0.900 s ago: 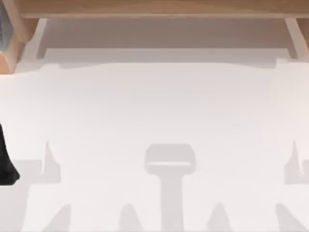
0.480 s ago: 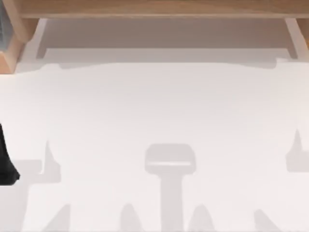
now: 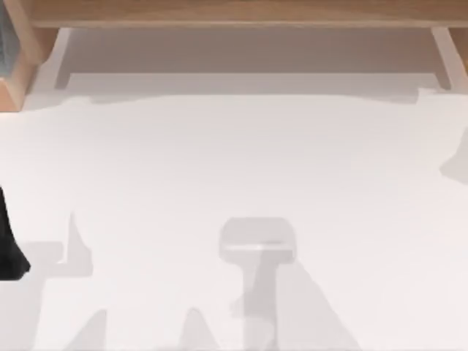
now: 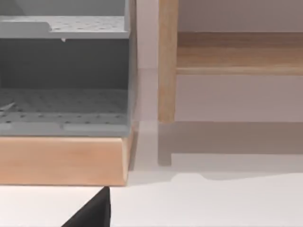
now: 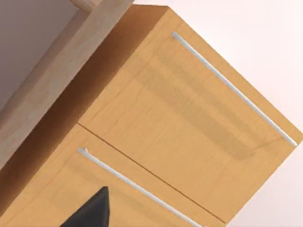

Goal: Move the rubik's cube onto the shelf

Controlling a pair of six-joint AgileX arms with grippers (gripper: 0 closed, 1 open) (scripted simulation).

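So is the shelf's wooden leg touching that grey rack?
Apart. The left wrist view shows a pale gap between the shelf leg and the grey rack.

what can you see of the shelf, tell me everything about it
The shelf is a long light-brown wooden board running along the far edge of the white table, spanning nearly the whole top view. Paler wooden side supports stand under each end, one at the left and one at the right, resting on the table. The board sits level and casts a shadow beneath. In the left wrist view an upright support meets the board beside a grey rack. Nothing is visible lying on it.
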